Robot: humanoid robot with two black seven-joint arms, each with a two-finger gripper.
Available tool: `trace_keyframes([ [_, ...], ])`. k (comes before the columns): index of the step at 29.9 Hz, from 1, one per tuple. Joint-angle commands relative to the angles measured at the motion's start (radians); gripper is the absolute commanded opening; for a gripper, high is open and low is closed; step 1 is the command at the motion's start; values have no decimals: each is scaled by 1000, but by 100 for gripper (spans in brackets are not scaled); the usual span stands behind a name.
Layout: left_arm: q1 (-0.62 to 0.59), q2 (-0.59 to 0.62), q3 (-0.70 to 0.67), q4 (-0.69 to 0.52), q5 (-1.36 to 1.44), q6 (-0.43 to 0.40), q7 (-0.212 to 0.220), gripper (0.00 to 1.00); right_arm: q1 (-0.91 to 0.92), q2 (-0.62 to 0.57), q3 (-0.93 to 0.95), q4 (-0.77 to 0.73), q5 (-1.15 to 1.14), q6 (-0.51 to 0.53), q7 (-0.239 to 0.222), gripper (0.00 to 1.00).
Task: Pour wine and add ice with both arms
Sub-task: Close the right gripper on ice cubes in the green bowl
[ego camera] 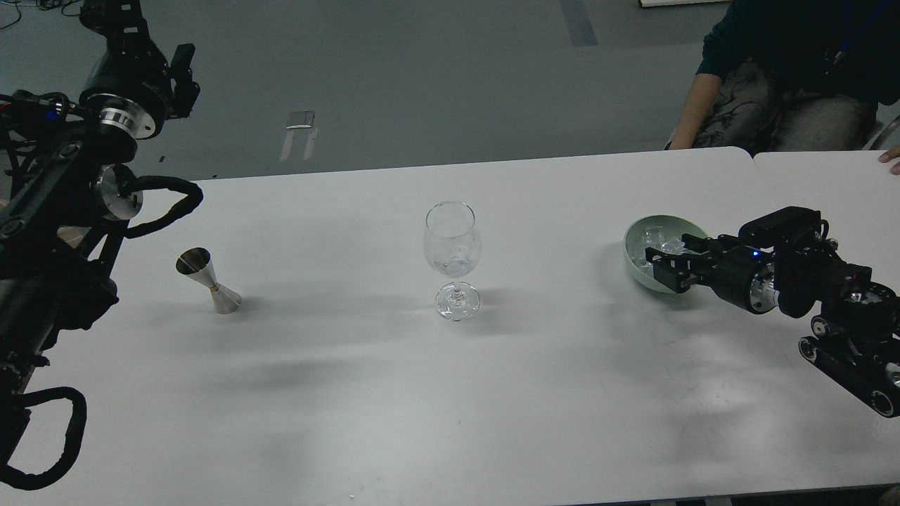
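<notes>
The ice (657,242) lies in a pale green bowl (636,270) at the right of the white bench (450,393). The right end effector (661,267) reaches into the bowl, its fingers narrowly parted around cubes. A wine glass (452,256) stands mid-bench, a metal jigger (208,280) to its left. The left end effector (184,77) is raised; its opening I cannot tell.

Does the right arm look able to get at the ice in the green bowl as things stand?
Probably yes. The right gripper is already over the green bowl, right by the ice, and nothing lies between them. The bowl's top is open.
</notes>
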Motion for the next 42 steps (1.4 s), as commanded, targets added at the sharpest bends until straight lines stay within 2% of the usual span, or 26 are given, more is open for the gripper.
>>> trace_keyframes([
  [1, 0, 2, -1, 0, 0, -1, -1, 98, 2, -1, -2, 0, 0, 5, -2, 53],
  [5, 0, 4, -1, 0, 0, -1, 1, 98, 4, 0, -2, -1, 0, 5, -6, 48],
  [11, 0, 7, 1, 0, 0, -1, -1, 98, 4, 0, -2, -3, 0, 15, -9, 31],
  [12, 0, 7, 1, 0, 0, -1, -1, 98, 4, 0, -2, -1, 0, 20, -9, 23],
  [15, 0, 5, 1, 0, 0, -1, 1, 98, 5, 0, -2, 2, 0, 20, -9, 12],
  [20, 2, 4, 1, 0, 0, -1, 1, 98, 7, 0, -2, 8, 0, 20, -9, 0],
  [25, 2, 4, 1, 0, 0, -1, 1, 98, 7, -20, 0, 38, 3, 20, -9, 0],
  [34, 0, 4, -1, -9, 0, 4, 2, 98, 11, -219, 18, 250, 20, 21, -11, 0],
  [42, 0, -4, 1, -21, 1, 7, 5, 98, 154, -275, 15, 416, 29, 57, -6, 0],
])
